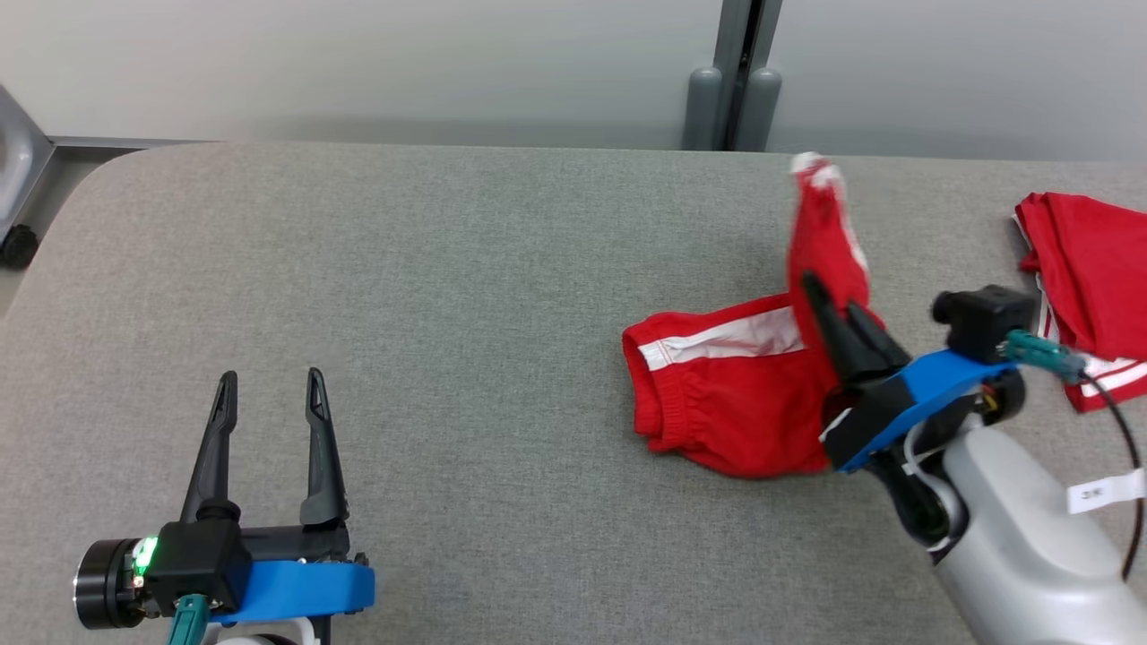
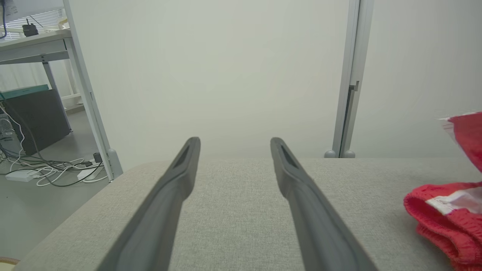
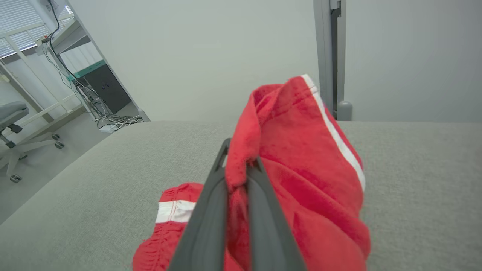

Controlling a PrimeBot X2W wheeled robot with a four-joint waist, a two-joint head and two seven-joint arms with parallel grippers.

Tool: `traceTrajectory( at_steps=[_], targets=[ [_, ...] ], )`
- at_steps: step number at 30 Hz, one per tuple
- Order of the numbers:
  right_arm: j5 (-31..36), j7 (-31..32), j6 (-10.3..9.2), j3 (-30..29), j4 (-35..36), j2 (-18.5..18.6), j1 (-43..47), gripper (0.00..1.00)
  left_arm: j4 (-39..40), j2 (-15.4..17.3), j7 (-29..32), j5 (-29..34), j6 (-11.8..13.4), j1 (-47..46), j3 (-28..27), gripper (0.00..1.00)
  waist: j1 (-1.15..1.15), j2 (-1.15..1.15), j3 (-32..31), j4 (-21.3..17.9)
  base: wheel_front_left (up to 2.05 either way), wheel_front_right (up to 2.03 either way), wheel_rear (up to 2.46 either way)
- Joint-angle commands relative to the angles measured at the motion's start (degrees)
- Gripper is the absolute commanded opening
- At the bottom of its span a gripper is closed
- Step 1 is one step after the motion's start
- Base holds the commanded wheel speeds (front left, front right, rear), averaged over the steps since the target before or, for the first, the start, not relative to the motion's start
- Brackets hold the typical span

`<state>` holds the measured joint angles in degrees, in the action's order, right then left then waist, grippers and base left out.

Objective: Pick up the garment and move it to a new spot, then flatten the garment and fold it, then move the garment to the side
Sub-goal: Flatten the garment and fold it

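Two red pieces of clothing lie on one grey tabletop [image 1: 430, 296]. The garment [image 1: 730, 403] being worked on is a pair of red shorts with a white stripe [image 1: 735, 339] down the side and a gathered waistband. It sits right of the middle of the tabletop. Most of it rests bunched on the surface, and one part is pulled up above the rest.

The right hand [image 1: 831, 298] has its two fingers pressed together on that raised part. In the right wrist view the red cloth [image 3: 301, 158] is pinched between the fingertips of this hand [image 3: 241, 156] and drapes over to the right of them (a second white stripe runs along the lifted edge).

The left hand [image 1: 271, 376] is at the near left of the tabletop, well apart from the garment. Its two fingers [image 2: 165, 203] are spread wide with nothing between them but bare grey fabric. In the left wrist view the garment [image 2: 448, 214] shows at the right edge.

A second red garment [image 1: 1089, 260], also with white trim, lies at the far right of the tabletop, apart from the first, with the right hand's wrist between the two in the head view.
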<state>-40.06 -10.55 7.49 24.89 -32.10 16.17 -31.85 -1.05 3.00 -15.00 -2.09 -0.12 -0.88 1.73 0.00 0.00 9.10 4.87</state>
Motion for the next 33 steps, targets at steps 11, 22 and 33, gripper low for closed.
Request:
traceTrajectory(
  at_steps=[11, 22, 33],
  targets=[
    [3.1, 1.5, 0.0, 8.7, 5.8, -0.2, 4.5, 0.0, 0.7, -0.1, -0.2, -0.5, 0.7, 0.7, 0.4, 1.0, 0.0, 0.0, 0.3, 1.2, 0.0, 0.0, 0.0],
    [3.1, 1.0, 0.0, 13.5, 8.3, -0.9, 8.7, 0.0, 0.4, -0.1, -0.2, -1.0, 1.1, -0.8, 1.0, 1.0, 0.0, 0.0, 1.4, 0.3, 0.0, 0.0, 0.0],
    [4.8, -1.8, 0.0, 15.4, 5.0, -5.3, 8.4, 1.0, -0.4, -0.1, -0.2, -1.5, 0.8, -1.7, 1.5, 1.0, 0.0, 0.0, 1.7, 0.8, 0.0, 0.0, 0.0]
  ],
)
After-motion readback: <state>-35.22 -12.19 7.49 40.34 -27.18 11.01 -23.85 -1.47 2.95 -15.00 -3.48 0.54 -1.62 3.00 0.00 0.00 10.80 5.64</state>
